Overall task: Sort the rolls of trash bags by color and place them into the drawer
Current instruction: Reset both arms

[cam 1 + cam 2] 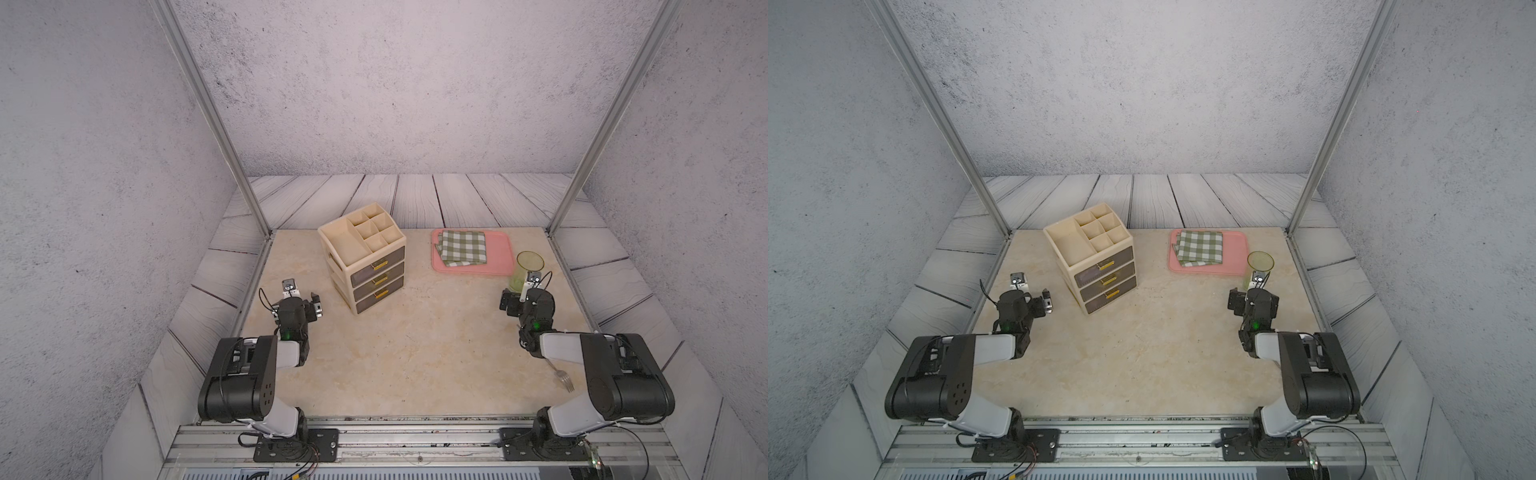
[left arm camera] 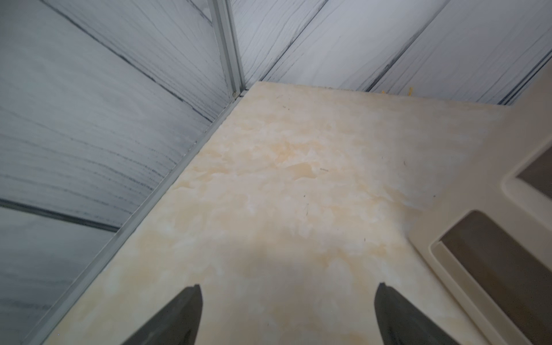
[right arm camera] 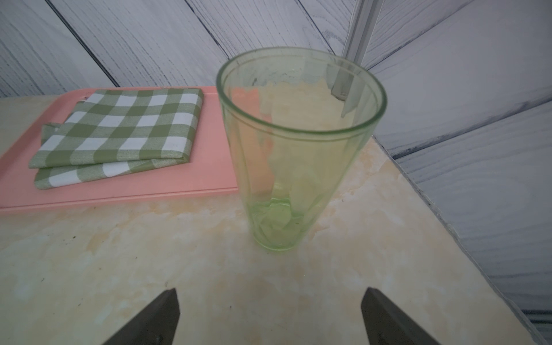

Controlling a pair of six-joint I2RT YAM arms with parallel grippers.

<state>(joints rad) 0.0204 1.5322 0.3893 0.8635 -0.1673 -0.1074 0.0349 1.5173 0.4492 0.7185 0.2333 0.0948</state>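
Rolls of trash bags: none visible in any view. Whereabouts unknown, possibly inside the shut drawers. Expect light, squashy, slick film, so pinch gently across mid-barrel.

Left gripper (image 2: 288,286): jaws wide apart, empty, over bare table (image 2: 298,179), beside drawer unit (image 1: 376,282).

Right gripper (image 3: 270,289): likewise apart and empty, facing green glass (image 3: 298,143). Pink tray (image 3: 209,179) with checked cloth (image 3: 119,128) lies beyond. Fork (image 1: 562,374) lies in front of it, by the right arm.

Marble-look top; grey plank walls close in.

No legible text, label, brand, number or sign appears in any view. The cream plastic three-drawer organiser (image 1: 378,280), pink rectangular plastic tray (image 1: 494,257), green-and-white checked folded cloth (image 1: 462,247) and translucent green glass tumbler (image 3: 298,149) carry no readable marking.
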